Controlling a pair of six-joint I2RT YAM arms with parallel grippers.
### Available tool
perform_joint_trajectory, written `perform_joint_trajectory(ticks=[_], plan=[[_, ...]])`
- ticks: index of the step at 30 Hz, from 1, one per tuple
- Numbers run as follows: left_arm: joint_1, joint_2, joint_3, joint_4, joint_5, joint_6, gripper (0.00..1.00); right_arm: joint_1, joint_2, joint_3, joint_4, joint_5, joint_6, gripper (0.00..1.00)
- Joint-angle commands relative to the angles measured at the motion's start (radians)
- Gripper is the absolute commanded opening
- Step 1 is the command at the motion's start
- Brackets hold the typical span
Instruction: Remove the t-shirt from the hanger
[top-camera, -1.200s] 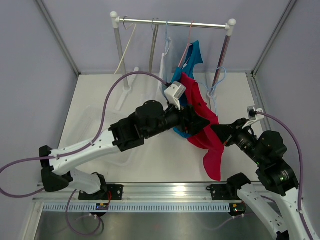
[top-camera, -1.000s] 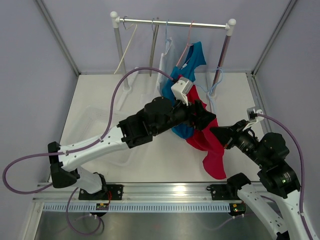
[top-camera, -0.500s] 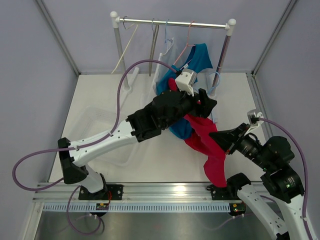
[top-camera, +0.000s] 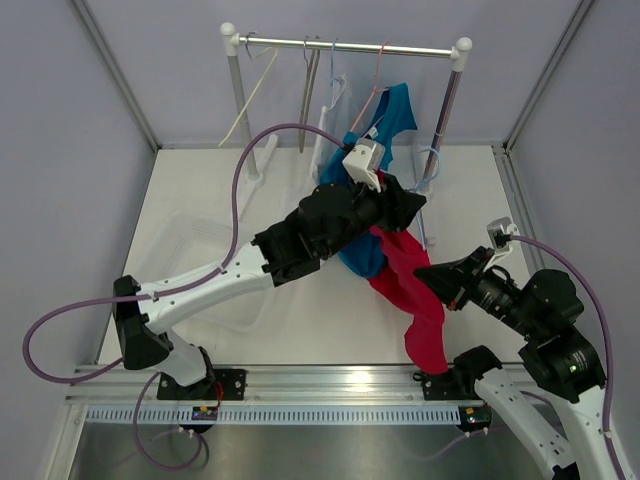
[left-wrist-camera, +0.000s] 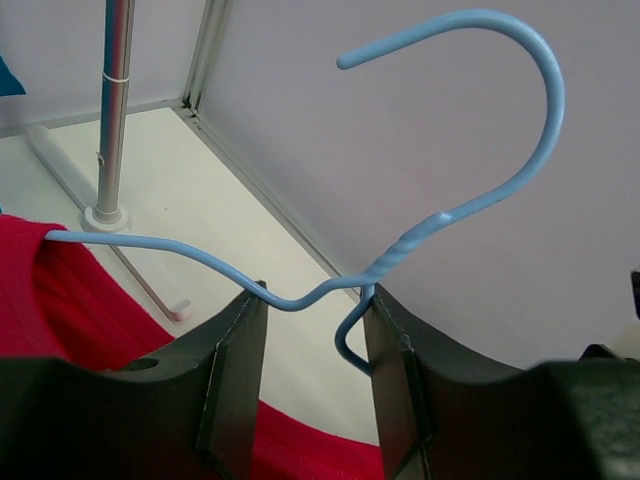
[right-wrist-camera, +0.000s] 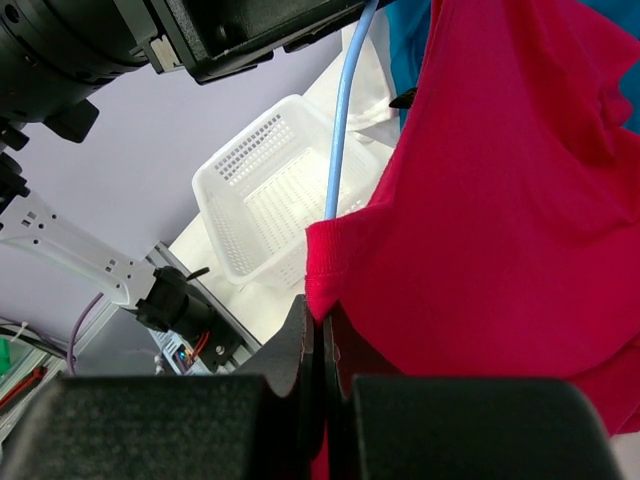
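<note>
The red t-shirt (top-camera: 405, 275) hangs stretched between my two grippers, still draped on a light blue wire hanger (left-wrist-camera: 405, 253). My left gripper (top-camera: 408, 205) is closing on the hanger's neck just below the hook, which shows in the left wrist view between my fingers (left-wrist-camera: 235, 370). Red cloth (left-wrist-camera: 60, 290) lies under the hanger's shoulder wire. My right gripper (top-camera: 428, 272) is shut on a folded edge of the red t-shirt (right-wrist-camera: 480, 200), low and to the near right. The hanger's wire (right-wrist-camera: 345, 120) runs up out of the shirt.
A clothes rail (top-camera: 350, 45) on two white posts stands at the back with several empty hangers and a blue t-shirt (top-camera: 395, 110) on a pink hanger. A white mesh basket (right-wrist-camera: 265, 200) sits on the table's left. One rail post (left-wrist-camera: 112, 100) stands close behind the left gripper.
My left gripper has moved farther back, to the hanger's neck. My right gripper has kept its grip and drawn the red shirt longer toward the near edge.
</note>
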Motion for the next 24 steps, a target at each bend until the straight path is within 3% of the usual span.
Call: perform_joint_trajectory(ticks=[1, 2, 3, 4, 7, 12, 17, 24], plan=[[0.01, -0.085, -0.053, 0.128, 0.018, 0.019, 0.0, 0.012, 0.002, 0.006, 0.048, -0.074, 0.008, 0.04], [0.008, -0.099, -0.067, 0.145, 0.028, 0.012, 0.0, 0.012, 0.003, 0.006, 0.05, -0.08, 0.01, 0.13], [0.01, -0.111, -0.093, 0.16, 0.033, 0.004, 0.0, 0.012, 0.008, 0.001, 0.056, -0.089, 0.012, 0.44], [0.008, -0.122, -0.1, 0.18, 0.038, -0.005, 0.0, 0.012, 0.01, -0.004, 0.058, -0.101, 0.013, 0.6], [0.008, -0.158, -0.1, 0.197, 0.039, -0.002, 0.0, 0.012, 0.014, -0.027, 0.059, -0.15, 0.016, 0.82], [0.048, -0.168, -0.029, 0.159, 0.013, 0.061, 0.0, 0.013, -0.016, -0.086, 0.056, -0.167, 0.03, 0.86], [0.149, -0.147, 0.023, 0.137, 0.111, -0.047, 0.0, 0.012, -0.015, -0.134, 0.042, -0.153, 0.031, 0.86], [0.15, -0.139, 0.068, 0.133, 0.079, -0.035, 0.0, 0.015, -0.015, -0.168, 0.107, -0.221, 0.08, 0.87]])
